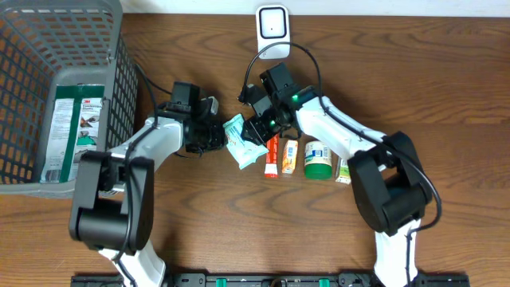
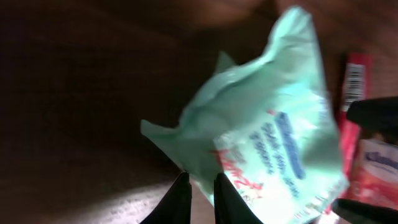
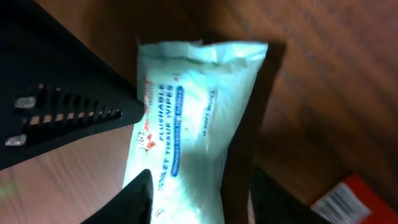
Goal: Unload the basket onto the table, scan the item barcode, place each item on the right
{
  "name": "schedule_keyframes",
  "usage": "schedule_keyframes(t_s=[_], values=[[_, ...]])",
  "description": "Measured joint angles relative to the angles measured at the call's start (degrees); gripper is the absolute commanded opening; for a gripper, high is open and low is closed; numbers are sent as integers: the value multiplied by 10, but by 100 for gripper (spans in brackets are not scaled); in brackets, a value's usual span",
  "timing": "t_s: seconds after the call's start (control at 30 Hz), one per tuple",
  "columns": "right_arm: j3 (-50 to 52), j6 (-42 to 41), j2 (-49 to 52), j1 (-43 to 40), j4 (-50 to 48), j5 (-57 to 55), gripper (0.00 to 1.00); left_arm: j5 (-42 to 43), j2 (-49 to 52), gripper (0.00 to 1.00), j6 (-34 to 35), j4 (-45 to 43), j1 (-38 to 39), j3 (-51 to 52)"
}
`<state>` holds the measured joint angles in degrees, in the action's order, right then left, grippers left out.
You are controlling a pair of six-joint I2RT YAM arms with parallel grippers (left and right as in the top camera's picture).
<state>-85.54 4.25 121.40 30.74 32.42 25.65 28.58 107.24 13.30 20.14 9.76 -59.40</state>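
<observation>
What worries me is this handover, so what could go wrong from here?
The left end effector appears to pinch the wipes packet only by its edge, while the right end effector stands open around it, so the packet could slip free. If it drops, it might knock the red tube beside it.

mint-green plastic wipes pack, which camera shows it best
Right wrist: the mint-green plastic wipes pack takes up about a quarter of the frame, its label sharp enough to read. Left wrist shows it large but blurred; overhead shows it small, label unreadable.
</observation>
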Motion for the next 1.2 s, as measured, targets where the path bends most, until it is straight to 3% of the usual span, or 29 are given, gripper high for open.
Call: schedule_keyframes(t_s=[0.07,0.23,0.3,0.6,0.67,0.77,0.97,1.2], values=[[0,0,16,-2,-1,14,41,2,8,16,0,-3,0,0],[0,-2,38,-3,-2,66,22,8,15,15,6,-11,0,-2],[0,0,38,-5,-1,79,2,11,17,15,7,-12,-2,-3],[-27,0,39,-6,33,83,1,14,17,17,15,-13,-3,-3],[-50,7,39,-3,64,62,1,12,14,29,15,-13,-3,-3],[-78,14,37,3,80,17,1,-3,-7,37,17,-10,-4,-1],[-84,22,2,33,84,-136,1,-24,-161,41,19,29,-18,3],[-85,23,-13,115,74,-431,1,-129,-340,41,20,104,-37,3]])
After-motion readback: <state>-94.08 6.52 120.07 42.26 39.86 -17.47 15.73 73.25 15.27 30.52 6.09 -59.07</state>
